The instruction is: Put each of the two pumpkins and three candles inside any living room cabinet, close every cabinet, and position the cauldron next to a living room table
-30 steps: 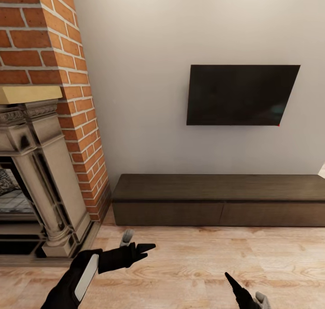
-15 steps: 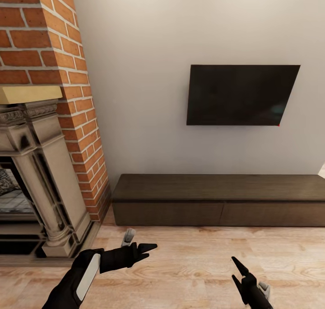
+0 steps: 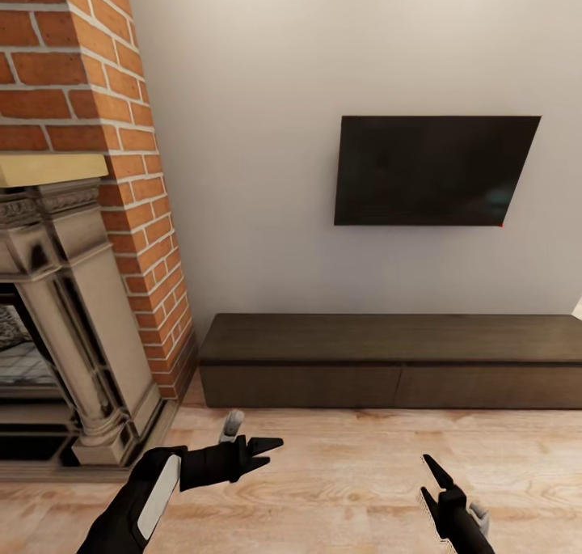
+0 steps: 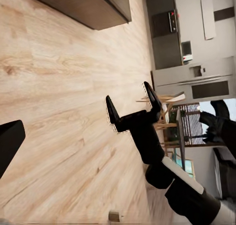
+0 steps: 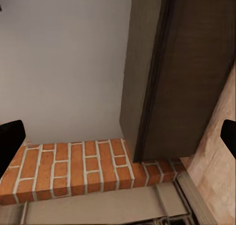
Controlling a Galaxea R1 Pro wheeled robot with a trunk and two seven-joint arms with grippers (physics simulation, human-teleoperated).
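The long, low dark-brown cabinet (image 3: pixel 388 360) stands against the wall ahead, both wide drawer fronts shut. Its end also appears in the left wrist view (image 4: pixel 83 3) and the right wrist view (image 5: pixel 187 72). My left gripper (image 3: pixel 263 450) hovers over the wood floor in front of the cabinet's left end, open and holding nothing. My right gripper (image 3: pixel 429 481) is low at the right, short of the cabinet, fingers spread wide and empty. The left wrist view shows it (image 4: pixel 132 103) from the side, clearly open.
A brick chimney with a stone fireplace surround (image 3: pixel 81 295) fills the left side. A dark TV (image 3: pixel 432 170) hangs on the wall above the cabinet. Bare wood floor (image 3: pixel 347 473) lies between me and the cabinet. Far off are a kitchen and dining chairs (image 4: pixel 172 131).
My right gripper has risen and shifted slightly right, its open fingers showing more. The left arm has hardly moved. The view has shifted a little.
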